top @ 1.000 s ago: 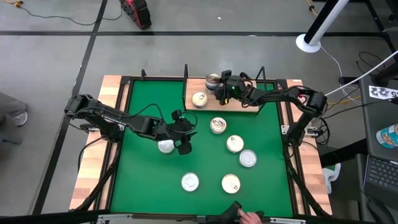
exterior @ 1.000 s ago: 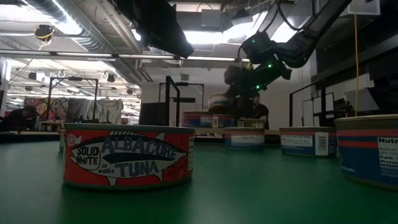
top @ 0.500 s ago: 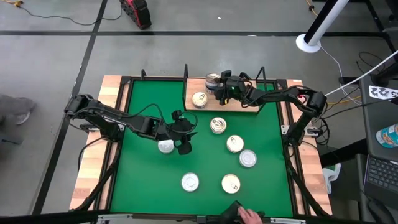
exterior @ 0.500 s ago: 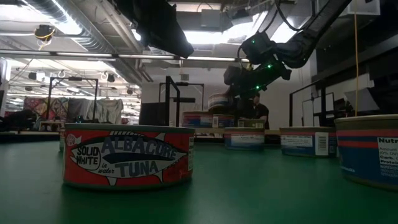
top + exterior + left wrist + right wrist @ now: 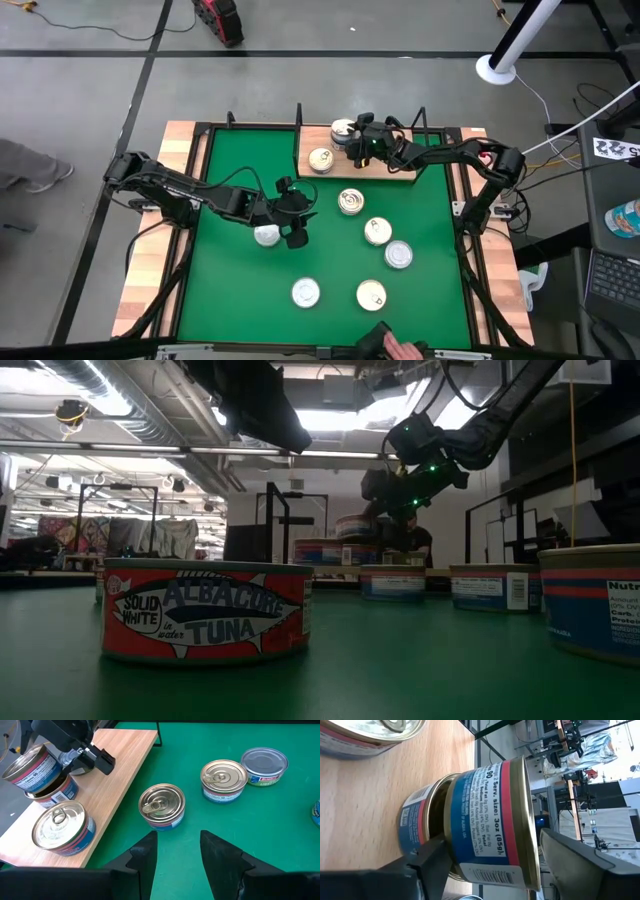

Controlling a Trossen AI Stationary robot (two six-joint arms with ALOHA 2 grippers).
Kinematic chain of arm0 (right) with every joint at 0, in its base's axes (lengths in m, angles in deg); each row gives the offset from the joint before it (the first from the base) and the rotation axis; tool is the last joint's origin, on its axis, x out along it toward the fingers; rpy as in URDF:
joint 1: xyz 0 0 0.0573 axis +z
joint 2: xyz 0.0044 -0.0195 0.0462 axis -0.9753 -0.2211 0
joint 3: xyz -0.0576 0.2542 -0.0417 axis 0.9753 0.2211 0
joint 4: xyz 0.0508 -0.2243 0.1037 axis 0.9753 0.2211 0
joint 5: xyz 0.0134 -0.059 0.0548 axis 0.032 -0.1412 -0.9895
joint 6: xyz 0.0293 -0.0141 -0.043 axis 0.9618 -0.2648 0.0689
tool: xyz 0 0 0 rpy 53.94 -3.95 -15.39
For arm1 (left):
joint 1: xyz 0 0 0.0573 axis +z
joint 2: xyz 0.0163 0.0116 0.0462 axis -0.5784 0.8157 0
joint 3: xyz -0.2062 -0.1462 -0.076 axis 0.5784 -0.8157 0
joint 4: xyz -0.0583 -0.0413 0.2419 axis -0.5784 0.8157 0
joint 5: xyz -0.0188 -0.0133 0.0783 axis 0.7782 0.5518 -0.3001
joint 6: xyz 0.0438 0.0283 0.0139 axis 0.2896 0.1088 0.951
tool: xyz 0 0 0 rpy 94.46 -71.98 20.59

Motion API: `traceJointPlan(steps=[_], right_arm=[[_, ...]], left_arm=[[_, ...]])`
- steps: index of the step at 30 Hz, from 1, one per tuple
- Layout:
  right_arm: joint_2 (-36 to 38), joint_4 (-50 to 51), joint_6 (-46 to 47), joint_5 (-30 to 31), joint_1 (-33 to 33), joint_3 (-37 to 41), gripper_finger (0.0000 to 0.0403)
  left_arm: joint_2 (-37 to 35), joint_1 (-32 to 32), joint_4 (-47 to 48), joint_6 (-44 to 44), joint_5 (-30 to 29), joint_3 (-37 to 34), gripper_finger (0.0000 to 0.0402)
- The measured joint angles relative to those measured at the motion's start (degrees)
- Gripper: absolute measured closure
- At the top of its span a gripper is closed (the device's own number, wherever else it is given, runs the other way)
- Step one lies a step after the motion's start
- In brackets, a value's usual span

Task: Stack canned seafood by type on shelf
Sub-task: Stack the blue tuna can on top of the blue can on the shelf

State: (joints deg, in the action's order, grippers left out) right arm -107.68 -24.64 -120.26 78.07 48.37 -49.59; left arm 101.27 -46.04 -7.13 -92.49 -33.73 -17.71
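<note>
Gold-topped, the upper tin (image 5: 342, 128) is sitting tilted on a lower tin (image 5: 50, 795) at the far left corner of the shelf (image 5: 385, 167), its rim hanging off to one side instead of resting square. The right wrist view is showing it between the right pincer's (image 5: 352, 140) fingers (image 5: 575, 855), which are standing spread with a gap on one side, so the tin looks freed, not pinched. The pincer is lying just to the right of the stack, reaching in along the shelf's length, and judging by that, any pull-back has to run rightward and upward so a finger does not drag the crooked tin off. A second tin (image 5: 321, 159) is resting alone on the shelf's near edge, just beside the stack.

Out on the green worktop (image 5: 230, 300), six more tins are waiting. The left pincer (image 5: 293, 228) is hovering over the middle, its fingers parted and holding nothing, pointing toward a gold-topped tin (image 5: 161, 805) that is lying straight ahead of it, flat side up. The left arm is plainly nearer that one.
</note>
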Motion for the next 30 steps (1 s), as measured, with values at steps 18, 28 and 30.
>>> traceJointPlan(steps=[18, 28, 30], right_arm=[[0.07, 20.26, 3.15, -0.67, 0.0, -8.77, 0.0116], [0.04, 27.32, 3.19, -1.16, 0.0, -12.21, 0.0116], [0.02, 27.45, 3.2, -1.16, 0.0, -12.67, 0.0116]], left_arm=[[0.0, -0.02, -0.01, -0.2, 0.0, 0.0, 0.0258], [0.0, -0.02, -0.02, -0.17, 0.0, 0.0, 0.0258], [0.0, -0.02, -0.02, -0.17, 0.0, 0.0, 0.0258]])
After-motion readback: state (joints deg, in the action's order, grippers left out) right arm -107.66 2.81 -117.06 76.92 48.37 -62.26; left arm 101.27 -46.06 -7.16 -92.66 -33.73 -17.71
